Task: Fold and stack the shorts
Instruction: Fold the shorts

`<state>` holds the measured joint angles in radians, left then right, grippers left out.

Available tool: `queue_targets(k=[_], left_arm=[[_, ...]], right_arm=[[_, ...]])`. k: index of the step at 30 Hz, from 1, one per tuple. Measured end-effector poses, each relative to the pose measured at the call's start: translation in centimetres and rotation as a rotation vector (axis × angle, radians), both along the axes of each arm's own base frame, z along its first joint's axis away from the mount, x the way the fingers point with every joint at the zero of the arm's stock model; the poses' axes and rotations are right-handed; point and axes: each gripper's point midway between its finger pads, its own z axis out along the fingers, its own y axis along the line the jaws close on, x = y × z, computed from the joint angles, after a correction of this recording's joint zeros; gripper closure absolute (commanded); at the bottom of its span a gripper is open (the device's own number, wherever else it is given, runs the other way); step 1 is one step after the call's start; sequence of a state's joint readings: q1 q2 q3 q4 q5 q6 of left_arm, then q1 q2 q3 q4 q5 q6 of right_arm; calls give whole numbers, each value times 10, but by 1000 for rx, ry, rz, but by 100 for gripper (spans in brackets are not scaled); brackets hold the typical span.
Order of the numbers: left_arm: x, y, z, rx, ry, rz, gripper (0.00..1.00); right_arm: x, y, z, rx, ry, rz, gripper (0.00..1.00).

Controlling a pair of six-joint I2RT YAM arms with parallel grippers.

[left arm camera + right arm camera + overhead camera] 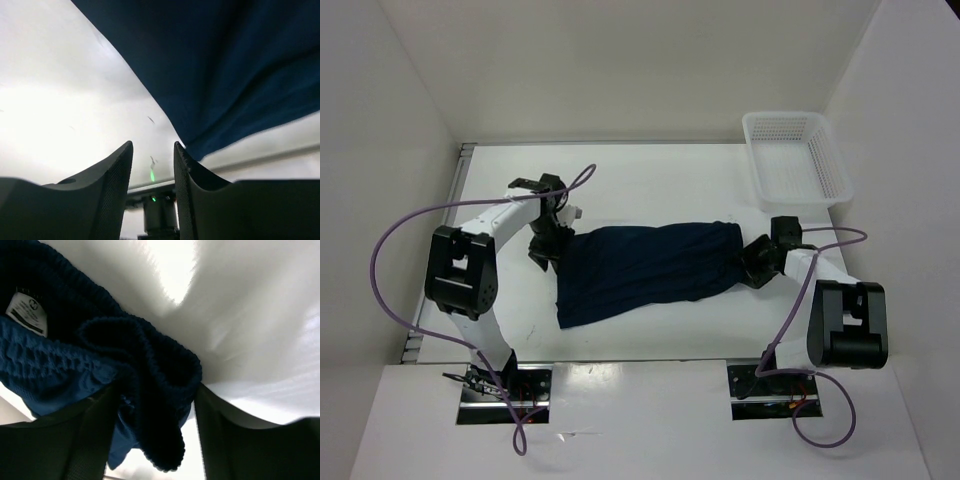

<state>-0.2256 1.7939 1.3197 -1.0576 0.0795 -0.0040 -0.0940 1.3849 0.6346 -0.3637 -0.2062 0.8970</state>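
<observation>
Right gripper (155,390) flanks bunched shorts (55,370) waistband, grip unclear; left gripper (153,146) stands parted.

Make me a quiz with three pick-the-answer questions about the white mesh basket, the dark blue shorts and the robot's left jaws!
1. Where on the white table is the white plastic mesh basket?
A) near left corner
B) middle
C) far right corner

2. What colour are the soft fabric shorts?
A) red
B) dark navy blue
C) yellow

3. The jaws of the left gripper are:
A) apart, with nothing between them
B) shut on the basket
C) shut on a cup

Answers:
1. C, the top view shows it in that corner.
2. B, every view shows navy cloth.
3. A, the left wrist view shows a bare gap between them.
</observation>
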Motion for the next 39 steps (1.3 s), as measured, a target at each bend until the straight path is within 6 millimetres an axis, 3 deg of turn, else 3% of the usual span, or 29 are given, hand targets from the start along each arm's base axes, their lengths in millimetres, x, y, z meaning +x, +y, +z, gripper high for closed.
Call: queue_targets(k=[5, 9, 13, 14, 15, 17, 19, 23, 26, 30, 31, 35, 39], left_arm=[[46, 2, -2, 26, -148, 10, 47], [86, -6, -15, 8, -234, 13, 45], [105, -9, -40, 11, -257, 14, 45], [107, -8, -46, 16, -257, 14, 47], [108, -9, -49, 17, -253, 14, 56], [112, -10, -49, 11, -265, 19, 69], [114, -11, -49, 7, -273, 18, 86], [120, -13, -48, 17, -292, 13, 90], [137, -14, -47, 21, -317, 16, 85], [163, -20, -45, 7, -356, 17, 56], [168, -21, -45, 1, -362, 14, 53], [176, -25, -44, -19, -368, 17, 45], [177, -21, -44, 0, -371, 24, 39]], right_arm=[[4, 0, -1, -12, -18, 7, 44], [9, -1, 1, -16, -40, 14, 61], [11, -1, 3, -21, -55, 23, 74], [12, -1, 4, -24, -61, 26, 77], [12, -1, 5, -27, -66, 27, 81], [12, -4, 8, -45, -79, 31, 98], [11, -8, 12, -75, -92, 38, 100], [10, -18, 30, -142, -129, 38, 100], [16, -21, 52, -181, -178, 43, 100], [29, -10, 75, -279, -218, 102, 100], [32, -5, 80, -303, -227, 125, 100], [49, 17, 101, -388, -262, 228, 100], [68, 15, 110, -483, -240, 286, 100]])
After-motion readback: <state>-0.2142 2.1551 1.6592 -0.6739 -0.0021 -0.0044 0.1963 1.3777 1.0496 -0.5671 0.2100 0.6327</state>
